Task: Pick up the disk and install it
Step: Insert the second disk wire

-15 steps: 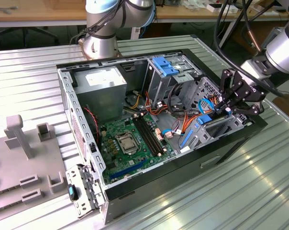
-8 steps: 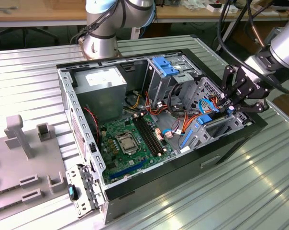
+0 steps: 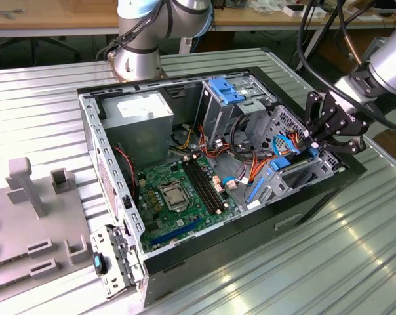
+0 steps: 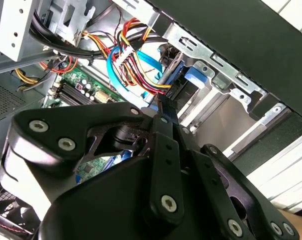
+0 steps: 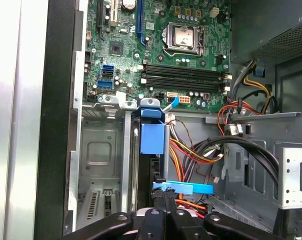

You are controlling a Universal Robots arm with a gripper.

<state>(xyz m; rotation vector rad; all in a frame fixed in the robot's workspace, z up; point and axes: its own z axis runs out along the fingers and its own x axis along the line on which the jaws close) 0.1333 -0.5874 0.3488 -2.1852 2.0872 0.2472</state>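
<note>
Resting with the gripper closed over the case's drive bay (image 5: 98, 150)
The jaws of the gripper (image 5: 163, 196) hold nothing.

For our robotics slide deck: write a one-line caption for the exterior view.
Arm's end effector rests closed over open computer case on the table.

A ribbed metal table (image 3: 355, 262) of silver colour fills most of the exterior view and reflects light in bright patches. Behind it stands a wooden workbench (image 3: 67, 20), with dark shadow beneath it.
</note>
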